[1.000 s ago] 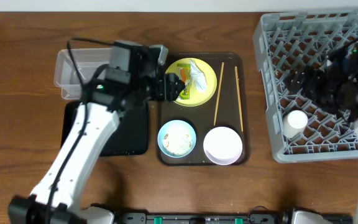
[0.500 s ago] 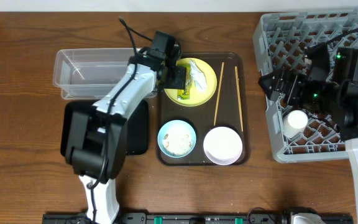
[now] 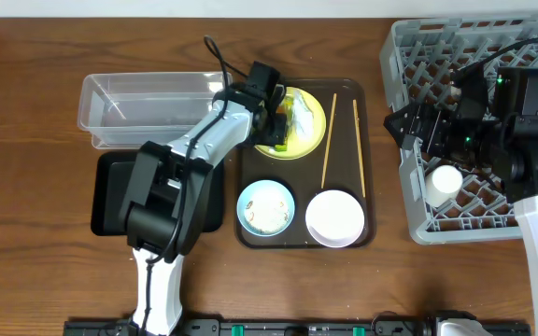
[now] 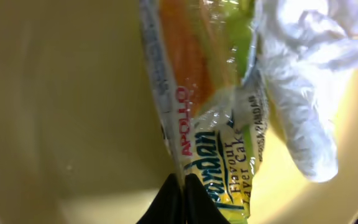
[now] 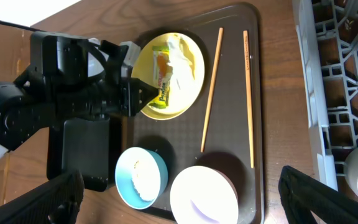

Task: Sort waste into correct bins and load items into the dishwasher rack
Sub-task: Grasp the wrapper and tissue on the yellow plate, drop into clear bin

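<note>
The green-and-orange snack wrapper (image 4: pixel 207 106) lies on the pale yellow plate (image 4: pixel 67 93) beside crumpled white paper (image 4: pixel 303 87). My left gripper (image 4: pixel 183 186) is shut, its tips pinching the wrapper's lower edge; from overhead it (image 3: pixel 271 123) sits over the plate's (image 3: pixel 312 133) left side. My right gripper (image 5: pixel 194 199) hangs wide open with nothing in it, above the left edge of the dishwasher rack (image 3: pixel 465 56). The small white cup (image 3: pixel 444 184) stands in the rack. The two chopsticks (image 3: pixel 329 140), the light blue bowl (image 3: pixel 265 207) with rice and the white bowl (image 3: pixel 334 217) rest on the brown tray.
The dark brown serving tray (image 3: pixel 368 187) holds the dishes. The clear tub (image 3: pixel 143 107) stands at the back left, with the black tray (image 3: pixel 110 201) in front of it, partly under my left arm. Bare wood surrounds them.
My left gripper has moved right onto the plate and closed on the wrapper. My right arm has swung left over the rack's left edge, still open.
</note>
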Robot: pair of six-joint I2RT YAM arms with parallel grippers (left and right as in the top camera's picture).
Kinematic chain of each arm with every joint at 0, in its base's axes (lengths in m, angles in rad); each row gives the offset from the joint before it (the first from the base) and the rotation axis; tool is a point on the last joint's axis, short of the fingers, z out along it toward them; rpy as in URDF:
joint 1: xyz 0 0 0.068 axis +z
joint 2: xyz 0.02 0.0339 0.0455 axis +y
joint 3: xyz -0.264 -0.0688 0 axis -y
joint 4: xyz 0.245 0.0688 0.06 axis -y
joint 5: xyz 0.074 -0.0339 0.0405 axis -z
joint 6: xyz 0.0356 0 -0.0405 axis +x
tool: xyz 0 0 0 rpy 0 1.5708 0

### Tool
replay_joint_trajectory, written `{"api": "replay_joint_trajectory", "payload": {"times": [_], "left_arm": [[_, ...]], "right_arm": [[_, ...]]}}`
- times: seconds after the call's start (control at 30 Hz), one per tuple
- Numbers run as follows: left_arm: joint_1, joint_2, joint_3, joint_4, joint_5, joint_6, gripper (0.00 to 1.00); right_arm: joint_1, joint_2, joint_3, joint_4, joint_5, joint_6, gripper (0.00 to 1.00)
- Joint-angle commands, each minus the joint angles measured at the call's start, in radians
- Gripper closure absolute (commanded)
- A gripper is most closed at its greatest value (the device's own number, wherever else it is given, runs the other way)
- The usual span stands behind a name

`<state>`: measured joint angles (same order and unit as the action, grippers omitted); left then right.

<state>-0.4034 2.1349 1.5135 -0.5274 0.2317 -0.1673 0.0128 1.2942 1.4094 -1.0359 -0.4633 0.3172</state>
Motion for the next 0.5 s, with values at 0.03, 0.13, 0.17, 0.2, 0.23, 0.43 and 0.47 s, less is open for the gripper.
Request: {"api": "replay_joint_trajectory", "payload": {"times": [0.03, 0.13, 0.17, 0.2, 0.23, 0.43, 0.47], "left_arm": [[-0.001, -0.079, 0.042, -0.036, 0.021, -0.019, 0.94], [0.020, -0.184, 0.057, -0.066, 0.010, -0.037, 0.94], [0.028, -0.211, 0.057, -0.073, -0.006, -0.037, 0.94], [0.041, -0.246, 0.057, -0.086, -0.039, -0.040, 0.94], [0.054, -0.276, 0.057, -0.097, -0.077, -0.040, 0.94], [0.166, -0.344, 0.056, -0.180, -0.307, -0.035, 0.94], [0.186, -0.340, 0.055, -0.191, -0.321, -0.036, 0.94]], "right_arm": [[0.015, 0.002, 0.009, -0.004, -0.004, -0.019, 0.02], [0.015, 0.002, 0.009, -0.004, -0.005, -0.019, 0.02], [0.015, 0.002, 0.009, -0.004, -0.005, -0.019, 0.03], [0.015, 0.002, 0.009, -0.004, -0.005, -0.019, 0.02], [0.015, 0.002, 0.009, -0.005, -0.005, -0.019, 0.03], [0.015, 0.002, 0.009, -0.004, -0.005, -0.019, 0.02], [0.015, 0.002, 0.009, -0.004, -0.005, -0.019, 0.02]]}}
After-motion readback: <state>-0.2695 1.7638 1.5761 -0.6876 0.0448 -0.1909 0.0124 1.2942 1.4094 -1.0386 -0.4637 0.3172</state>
